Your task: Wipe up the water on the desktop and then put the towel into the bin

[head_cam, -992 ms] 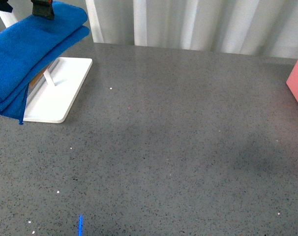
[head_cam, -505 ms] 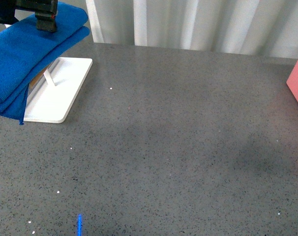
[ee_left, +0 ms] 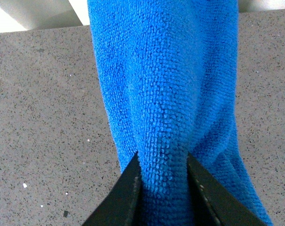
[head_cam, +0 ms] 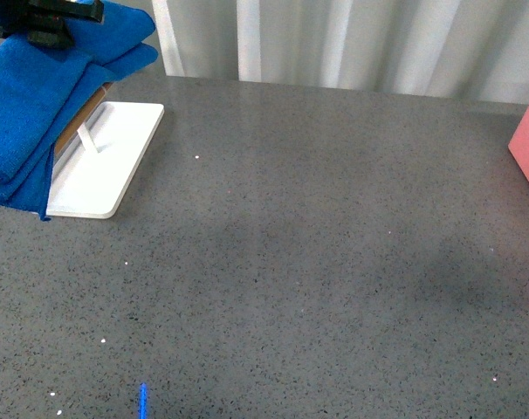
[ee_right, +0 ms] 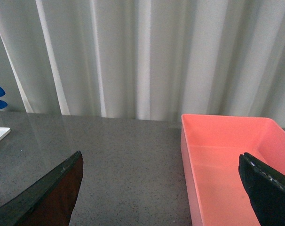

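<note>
Showing a bare pink floor, the bin [ee_right: 227, 134] sits at the right edge of the desktop [head_cam: 317, 262]; left gripper [ee_left: 162, 159] clamps the towel [ee_left: 161, 70]; right gripper [ee_right: 160, 160] gapes.

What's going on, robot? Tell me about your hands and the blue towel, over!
Left hand shut on towel, draped over white rack. Right hand open, holding nothing, facing the bin. No puddle visible on desktop.
</note>
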